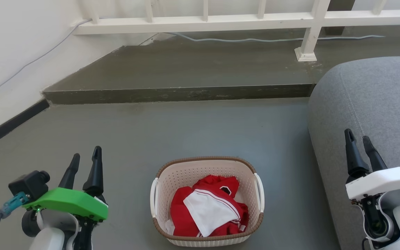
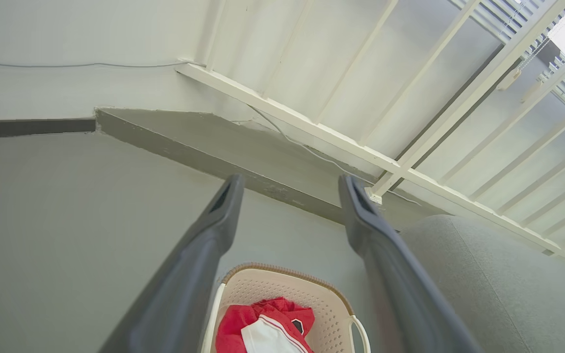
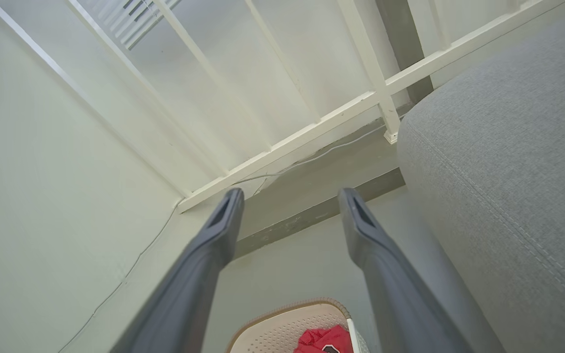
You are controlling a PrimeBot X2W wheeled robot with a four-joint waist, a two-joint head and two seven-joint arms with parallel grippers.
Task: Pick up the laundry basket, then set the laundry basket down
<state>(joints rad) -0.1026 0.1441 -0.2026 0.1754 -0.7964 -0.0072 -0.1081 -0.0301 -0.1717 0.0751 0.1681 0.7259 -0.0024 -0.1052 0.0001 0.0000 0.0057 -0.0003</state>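
Observation:
The laundry basket (image 1: 172, 177), cream with a brown rim and white side handles, stands on the grey floor low in the head view, holding red and white clothes (image 1: 208, 210). My left gripper (image 1: 86, 160) hovers open to the basket's left, well apart from it. My right gripper (image 1: 359, 139) is open to the basket's right, in front of the sofa. The left wrist view catches the laundry basket (image 2: 292, 289) low between my open fingers (image 2: 214, 230). In the right wrist view the laundry basket (image 3: 282, 326) peeks in at the bottom edge.
A grey sofa (image 1: 377, 100) fills the right side, close to the basket. A raised concrete step (image 1: 179, 93) runs across behind, with a white railing (image 1: 241, 19) and a cable (image 1: 255, 40) on it. A white wall (image 1: 12, 45) with a dark skirting closes the left.

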